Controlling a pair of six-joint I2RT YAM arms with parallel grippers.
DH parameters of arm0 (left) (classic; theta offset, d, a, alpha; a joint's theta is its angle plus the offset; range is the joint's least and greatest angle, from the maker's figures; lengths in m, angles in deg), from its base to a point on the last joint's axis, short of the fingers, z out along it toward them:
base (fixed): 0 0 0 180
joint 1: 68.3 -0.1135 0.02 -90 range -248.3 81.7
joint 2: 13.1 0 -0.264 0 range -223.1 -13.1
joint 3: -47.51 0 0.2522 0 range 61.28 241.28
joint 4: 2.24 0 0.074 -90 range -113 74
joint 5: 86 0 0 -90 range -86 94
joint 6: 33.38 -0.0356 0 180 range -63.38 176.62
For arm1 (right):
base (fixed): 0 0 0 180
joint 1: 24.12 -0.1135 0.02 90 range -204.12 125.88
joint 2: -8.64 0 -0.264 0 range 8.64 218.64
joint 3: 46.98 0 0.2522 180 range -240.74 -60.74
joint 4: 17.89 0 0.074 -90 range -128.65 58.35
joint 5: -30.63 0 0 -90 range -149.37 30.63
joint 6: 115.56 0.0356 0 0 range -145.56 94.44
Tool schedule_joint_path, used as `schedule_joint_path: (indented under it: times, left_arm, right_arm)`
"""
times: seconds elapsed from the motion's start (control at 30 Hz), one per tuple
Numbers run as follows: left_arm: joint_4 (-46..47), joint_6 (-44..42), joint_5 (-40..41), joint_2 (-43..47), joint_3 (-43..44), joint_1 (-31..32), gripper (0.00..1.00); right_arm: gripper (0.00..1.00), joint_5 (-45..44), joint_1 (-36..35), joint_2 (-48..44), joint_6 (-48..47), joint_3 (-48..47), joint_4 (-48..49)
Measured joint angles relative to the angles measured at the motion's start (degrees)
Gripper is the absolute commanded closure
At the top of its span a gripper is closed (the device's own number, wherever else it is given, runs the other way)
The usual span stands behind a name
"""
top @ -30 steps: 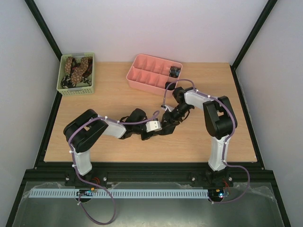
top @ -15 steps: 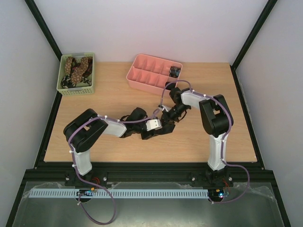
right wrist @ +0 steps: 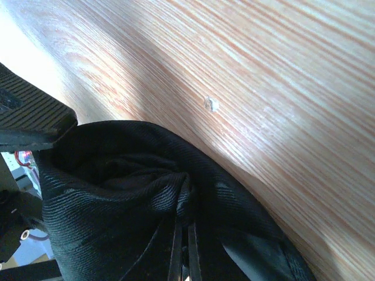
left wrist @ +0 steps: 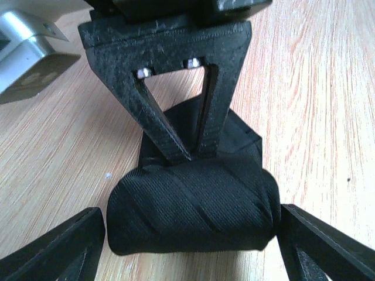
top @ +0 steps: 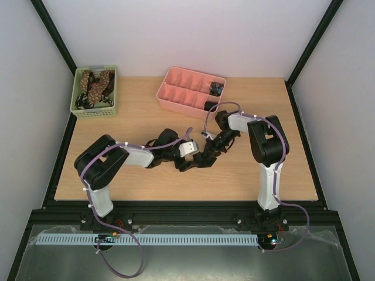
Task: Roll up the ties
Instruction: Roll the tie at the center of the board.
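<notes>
Black tie (left wrist: 193, 193), rolled into a fat coil with a loose end trailing out behind. Lies on the wooden tabletop (top: 135, 123), about midway across and nearer than the pink tray (top: 176, 105). Seen from above, mostly hidden under the two arms where they meet.

Left end effector (left wrist: 192, 219): spread wide, one finger (left wrist: 58, 249) off each end of the coil. Near-side finger touching the fabric or just beside it; far-side finger a sliver apart. Not gripping.

Right end effector (left wrist: 190, 153): comes down from above onto the top of the coil, its two fingers (left wrist: 157, 120) drawn almost together at the tips. Pinches a fold of the black tie; in the right wrist view, cloth bunched into creases around the thin slit between the fingertips. Faint diagonal ribbing visible across the weave.

Pink tray split into compartments, sitting at the far middle of the tabletop. Holds a dark coil (top: 217, 89) in its far right compartment and a second dark shape (top: 211, 106) at its near right end, too small to make out.

Green basket (top: 94, 111) at the far left corner, filled with brown spotted ties (top: 96, 82) in a loose heap.
</notes>
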Motion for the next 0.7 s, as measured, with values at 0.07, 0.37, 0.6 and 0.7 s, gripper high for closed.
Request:
schedule_joint_path:
  times: [0.07,0.37,0.6,0.7]
  left_arm:
    - [1.2,1.4,-0.2,-0.28,-0.07,0.0,0.17]
    - [5.09,8.66,-1.29,-5.05,1.16,0.42,0.4]
    - [5.57,8.13,0.66,-6.16,1.79,0.94,0.66]
    - [5.9,5.6,2.54,-5.86,1.33,0.92,0.7]
  right_arm:
    - [0.99,0.15,0.0,-0.09,-0.09,0.28,0.31]
    - [0.99,0.09,-0.13,-0.42,-0.02,0.7,1.16]
    - [0.91,-1.53,-0.46,1.27,-0.61,-3.26,-0.46]
    - [0.76,-2.58,-0.61,1.81,-1.09,-5.31,-0.68]
